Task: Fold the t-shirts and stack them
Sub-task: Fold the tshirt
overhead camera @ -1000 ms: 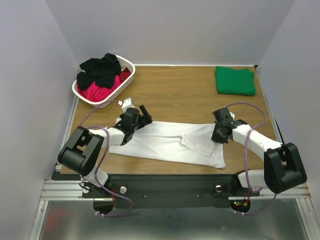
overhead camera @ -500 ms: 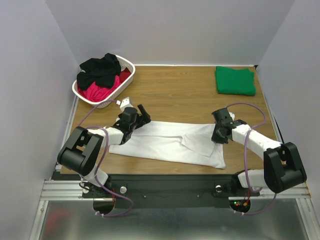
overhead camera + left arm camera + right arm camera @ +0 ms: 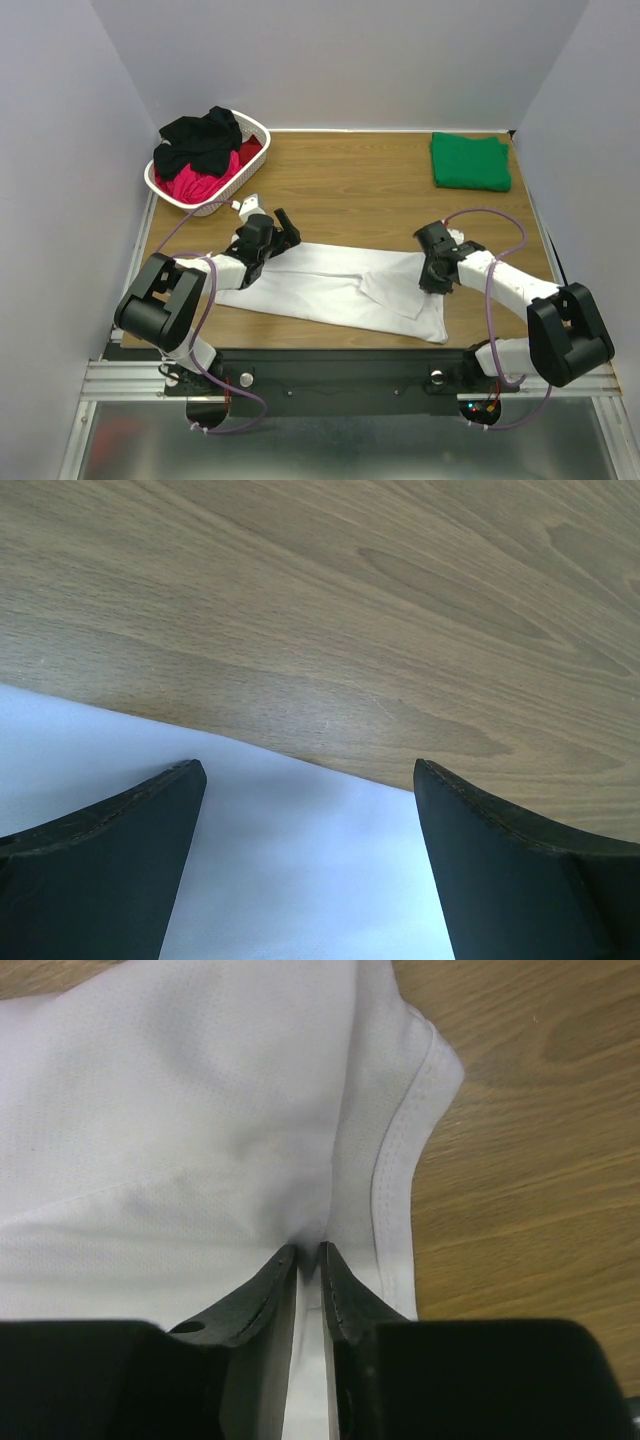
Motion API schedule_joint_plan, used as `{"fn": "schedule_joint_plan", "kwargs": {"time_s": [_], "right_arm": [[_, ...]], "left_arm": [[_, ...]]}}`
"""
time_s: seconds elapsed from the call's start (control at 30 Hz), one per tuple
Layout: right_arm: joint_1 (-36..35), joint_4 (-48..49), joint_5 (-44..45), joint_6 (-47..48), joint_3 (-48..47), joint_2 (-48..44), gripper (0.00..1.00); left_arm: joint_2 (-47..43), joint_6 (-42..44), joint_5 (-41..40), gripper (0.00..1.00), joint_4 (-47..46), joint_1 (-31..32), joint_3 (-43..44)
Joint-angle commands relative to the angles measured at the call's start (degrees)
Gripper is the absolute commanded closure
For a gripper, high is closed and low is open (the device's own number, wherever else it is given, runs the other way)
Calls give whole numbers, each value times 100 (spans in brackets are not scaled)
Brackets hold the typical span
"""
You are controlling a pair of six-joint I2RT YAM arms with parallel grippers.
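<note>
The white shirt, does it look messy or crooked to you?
Yes, a bit. The white t-shirt lies slanted on the table, with a rumpled flap beside the right gripper, which pinches a fold. The black shirt also spills over the basket rim.

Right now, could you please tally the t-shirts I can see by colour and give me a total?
white t-shirt: 1
green t-shirt: 1
black t-shirt: 1
red/pink t-shirt: 1
Total: 4 visible; the heap in the basket may hide more.
</note>
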State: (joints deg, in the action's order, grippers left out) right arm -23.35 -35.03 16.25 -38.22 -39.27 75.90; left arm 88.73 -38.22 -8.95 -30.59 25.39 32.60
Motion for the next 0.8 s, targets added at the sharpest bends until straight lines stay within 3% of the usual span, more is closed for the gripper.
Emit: {"fn": "schedule_joint_plan", "kwargs": {"time_s": [0.0, 0.07, 0.2, 0.37, 0.63, 0.77], "right_arm": [[-64, -241, 282, -160, -169, 4, 63], [-64, -259, 273, -134, -265, -109, 46], [-64, -504, 387, 51, -660, -443, 33], [-64, -356, 222, 279, -1039, -638, 30], [-64, 698, -508, 376, -794, 257, 29], [-64, 760, -316, 376, -740, 635, 27]], "left_arm": [[-119, 130, -45, 2, 361, -51, -122], [-206, 157, -54, 2, 369, -51, -79], [-391, 227, 16, 2, 387, -16, 80], [-532, 341, -150, 2, 422, 282, 317], [-383, 227, -90, 1, 265, 819, 230], [-365, 157, -168, 2, 238, 819, 72]]}}
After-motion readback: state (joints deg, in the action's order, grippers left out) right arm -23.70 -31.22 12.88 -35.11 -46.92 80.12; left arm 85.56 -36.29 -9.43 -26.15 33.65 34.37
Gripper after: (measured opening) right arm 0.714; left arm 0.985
